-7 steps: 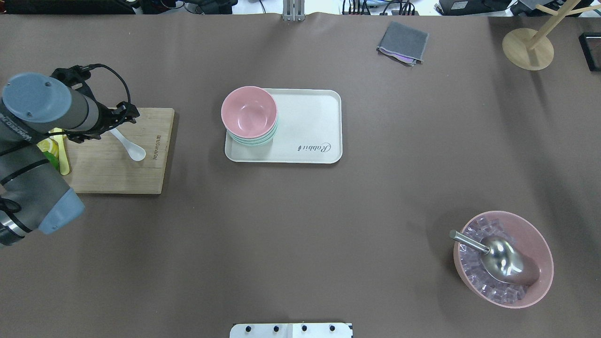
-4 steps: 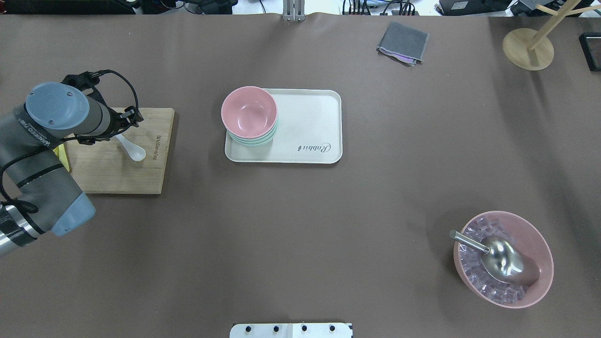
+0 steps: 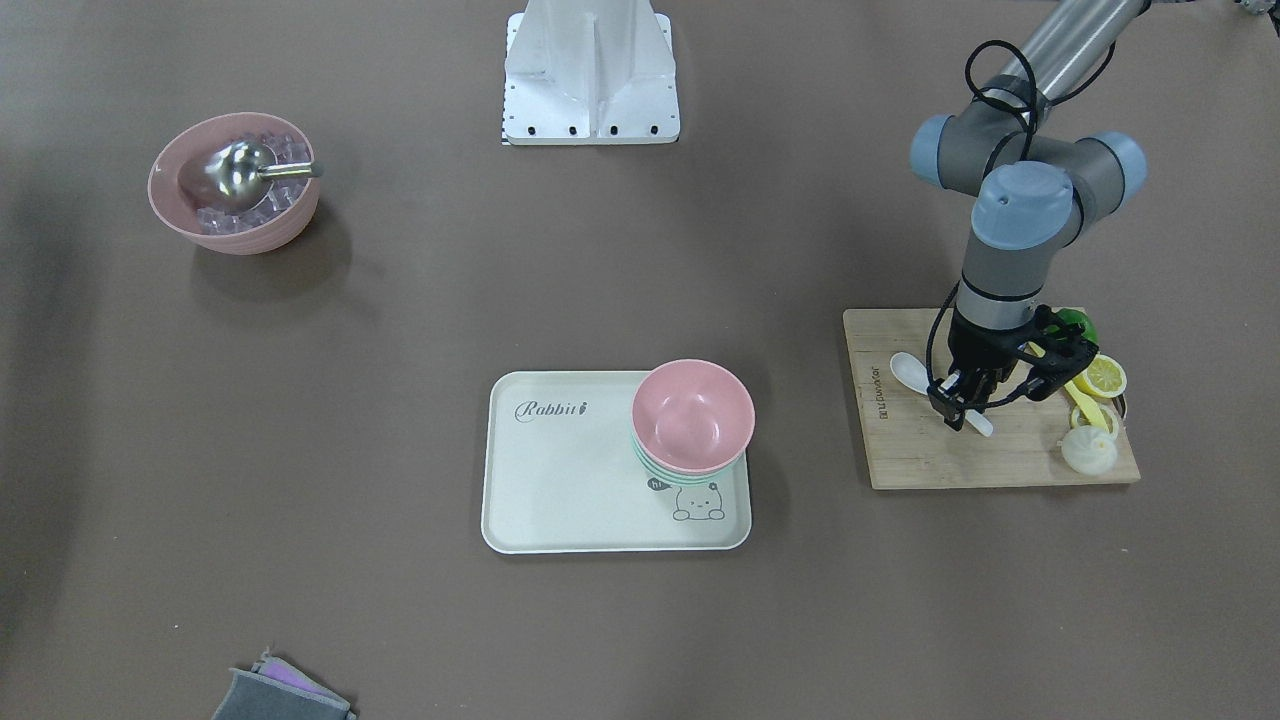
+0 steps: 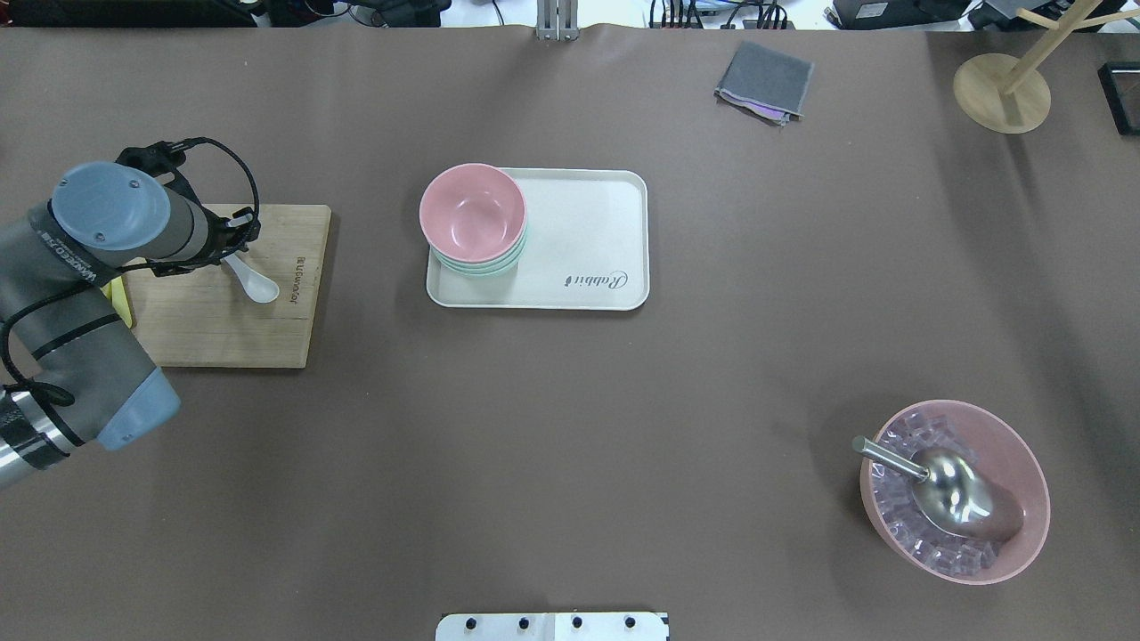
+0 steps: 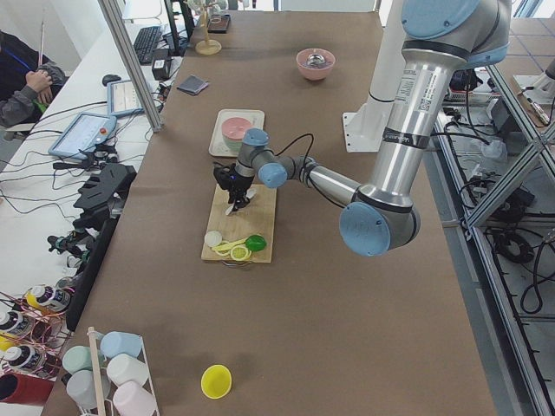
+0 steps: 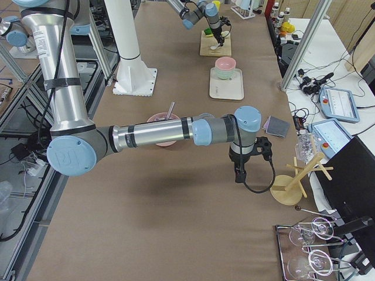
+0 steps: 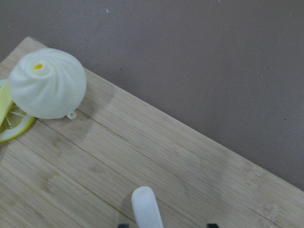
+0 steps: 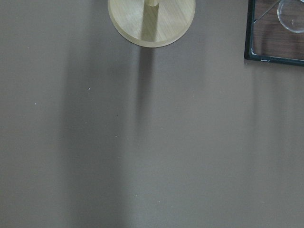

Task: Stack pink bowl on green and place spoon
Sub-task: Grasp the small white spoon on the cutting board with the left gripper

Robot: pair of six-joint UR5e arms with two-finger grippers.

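White soup spoon [image 3: 908, 371] lies on the cutting board [image 3: 930, 455], its short handle between the spread fingers of the left tool [image 3: 962, 414], scoop just beyond. It looks glossy, and is likely stiff, light, slippery and chippable, so pinch mid-handle squarely. Farther off, the pink bowl [image 3: 692, 415] sits stacked on the green bowls [image 3: 665, 475].

grey arm [image 4: 67, 267] with pale blue joint caps [image 4: 111, 206], looping black cable [image 4: 236, 156], black fingers [image 3: 955, 412].

A wide table [image 4: 570, 401] covered in matte brown is seen, crossed by soft shadows under even light. In the exterior left view, a white bench [image 5: 82, 82] is set along its nine o'clock side, with an aluminium post [image 5: 130, 61] raised between them.
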